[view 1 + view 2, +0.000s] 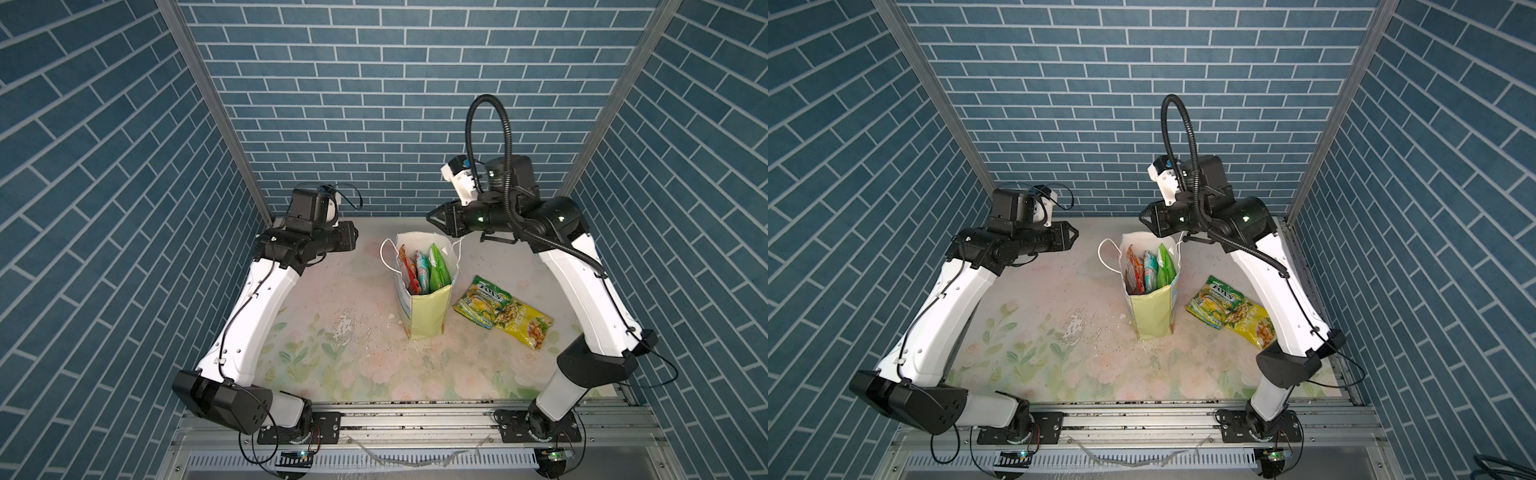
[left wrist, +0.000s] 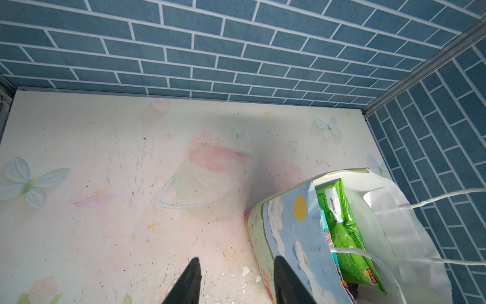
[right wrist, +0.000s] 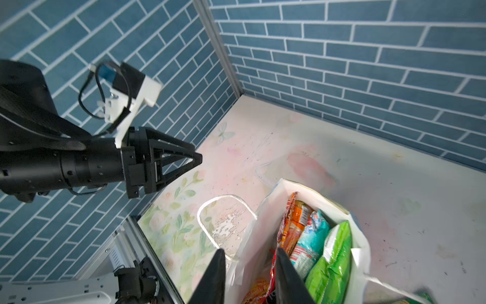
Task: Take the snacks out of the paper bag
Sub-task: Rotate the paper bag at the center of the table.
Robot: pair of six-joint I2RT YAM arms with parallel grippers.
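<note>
Paper bag upright: orange packet, teal packet, green packet inside.

Glossy crinkled plastic snack pkts, matt paper bag, tabletop matt, scuffed & chipped.

The left arm and right arm each had white shell links joined by black joint housings, with thin black cables clipped along the shells. A black corrugated conduit looped from the right arm, whose joints showed small green lights. The left gripper and right gripper were black with triangular open-frame fingers, and white camera brackets sat behind them.
</note>
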